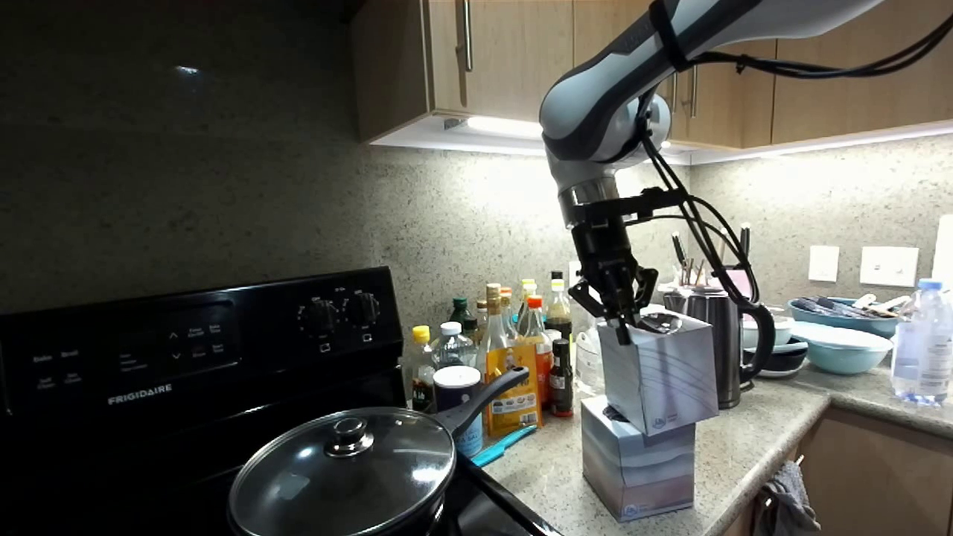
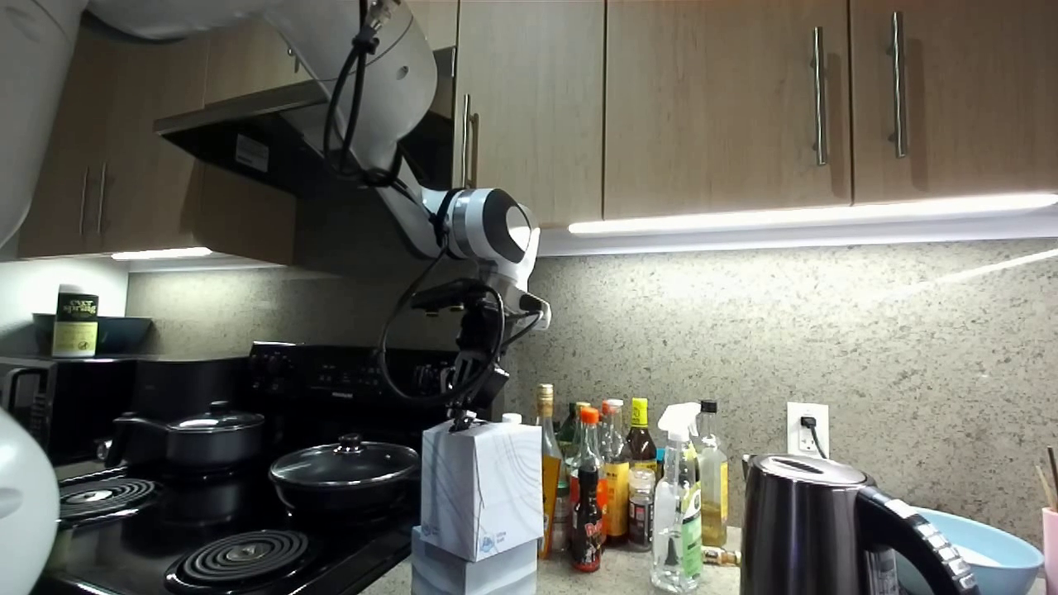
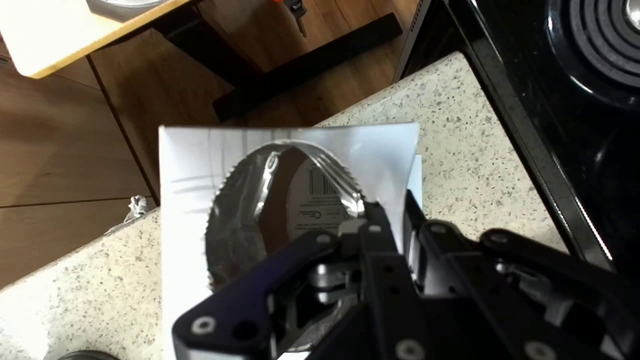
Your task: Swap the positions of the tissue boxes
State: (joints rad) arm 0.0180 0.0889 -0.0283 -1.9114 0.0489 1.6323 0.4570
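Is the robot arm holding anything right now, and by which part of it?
The upper box, it seems: the gripper pinches its side wall at the top edge facing the stove.

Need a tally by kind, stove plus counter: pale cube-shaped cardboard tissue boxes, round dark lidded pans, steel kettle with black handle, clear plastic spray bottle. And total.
Pale cube-shaped cardboard tissue boxes: 2
Round dark lidded pans: 2
Steel kettle with black handle: 1
Clear plastic spray bottle: 1
Total: 6
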